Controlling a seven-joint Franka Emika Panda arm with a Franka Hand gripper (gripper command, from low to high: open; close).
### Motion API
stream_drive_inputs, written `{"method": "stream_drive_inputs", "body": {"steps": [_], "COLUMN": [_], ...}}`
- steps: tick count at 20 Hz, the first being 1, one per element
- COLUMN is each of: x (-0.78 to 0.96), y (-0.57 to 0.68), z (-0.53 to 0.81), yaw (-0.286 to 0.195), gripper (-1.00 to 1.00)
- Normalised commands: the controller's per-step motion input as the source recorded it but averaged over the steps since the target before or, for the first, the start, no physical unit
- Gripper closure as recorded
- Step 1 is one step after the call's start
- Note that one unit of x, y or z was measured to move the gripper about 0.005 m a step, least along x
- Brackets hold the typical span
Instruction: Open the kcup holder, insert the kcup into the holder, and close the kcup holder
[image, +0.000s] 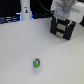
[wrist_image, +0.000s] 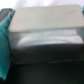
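The kcup holder (image: 62, 28) is a black box with two stacked drawer fronts, at the back on the exterior view's right. Both drawers look shut. My gripper (image: 64, 15) hangs right above the holder's top, close to it; its jaws are too blurred to read. The wrist view is filled by the holder's flat top (wrist_image: 47, 35), blurred and very near, with no fingers showing. The kcup (image: 36, 63), a tiny green pod with blue and white bits, lies on the white table (image: 15, 55) near the front, far from the gripper.
A white bottle-like object with a dark mark (image: 25, 10) stands at the back on the exterior view's left. Teal material (wrist_image: 4, 47) shows at both sides of the holder in the wrist view.
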Motion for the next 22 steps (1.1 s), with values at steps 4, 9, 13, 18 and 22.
{"method": "stream_drive_inputs", "body": {"steps": [4,9,13,18,22], "x": [0.95,0.95,0.94,0.94,0.93], "y": [-0.22,-0.25,-0.25,-0.27,-0.29], "z": [0.14,0.19,0.21,0.21,0.21], "yaw": [-0.09,-0.093,-0.096,-0.097,-0.102], "gripper": [1.0,1.0,1.0,1.0,1.0]}}
